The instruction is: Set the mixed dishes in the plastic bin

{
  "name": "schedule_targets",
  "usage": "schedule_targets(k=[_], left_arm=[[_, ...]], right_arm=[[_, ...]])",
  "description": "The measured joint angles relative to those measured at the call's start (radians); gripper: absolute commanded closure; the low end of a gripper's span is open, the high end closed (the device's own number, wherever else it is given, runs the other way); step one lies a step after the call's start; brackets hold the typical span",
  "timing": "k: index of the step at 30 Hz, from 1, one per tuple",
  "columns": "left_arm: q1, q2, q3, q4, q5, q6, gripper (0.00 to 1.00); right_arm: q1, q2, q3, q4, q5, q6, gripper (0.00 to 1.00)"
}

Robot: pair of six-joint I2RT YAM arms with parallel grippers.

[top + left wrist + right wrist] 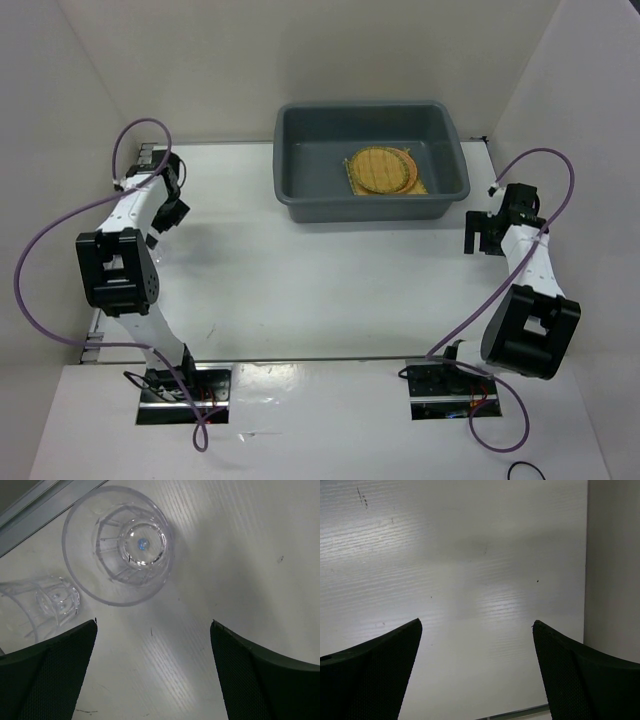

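**Item 1. Plastic bin** (370, 205): large grey rectangular tub of smooth moulded plastic with rounded corners and a rolled rim. It stood at the far middle of the white table (300, 290).

**Item 2. Square woven mat** (421, 186): yellow, with a ribbed bamboo weave. It lay flat on the bin floor, toward the near right.

**Item 3. Green-rimmed woven disc** (380, 168): round, with a yellow weave and a thin green edge. It rested on top of the mat inside the bin.

**Item 4. Small clear glass cup** (118, 545): transparent, with a round rim and faceted lower walls tapering to a thick base. It stood upright on the table at the far left edge, outside the bin and near a metal rail (45, 505).

**Item 5. Second clear glass** (35, 607): of similar faceted make, just beside the cup. It was partly cut off by a finger, and its posture could not be told.

**Item 6. Left gripper** (154, 625): dark, finely textured fingers spread wide apart and holding nothing. The cup sat ahead of them, not between them.

**Item 7. Right gripper** (477, 622): fingers of the same kind, also parted and empty. It was over bare, faintly ridged table surface near the right edge.
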Motion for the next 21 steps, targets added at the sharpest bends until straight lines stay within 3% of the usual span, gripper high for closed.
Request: schedule_targets(k=[14, 21], left_arm=[[0.129, 0.102, -0.008, 0.146, 0.103, 0.102, 0.0], [0.138, 0.113, -0.002, 0.163, 0.145, 0.14, 0.0]], right_arm=[[0.0, 0.042, 0.0, -0.003, -0.003, -0.001, 0.02], [0.0, 0.046, 0.0, -0.003, -0.005, -0.001, 0.02]])
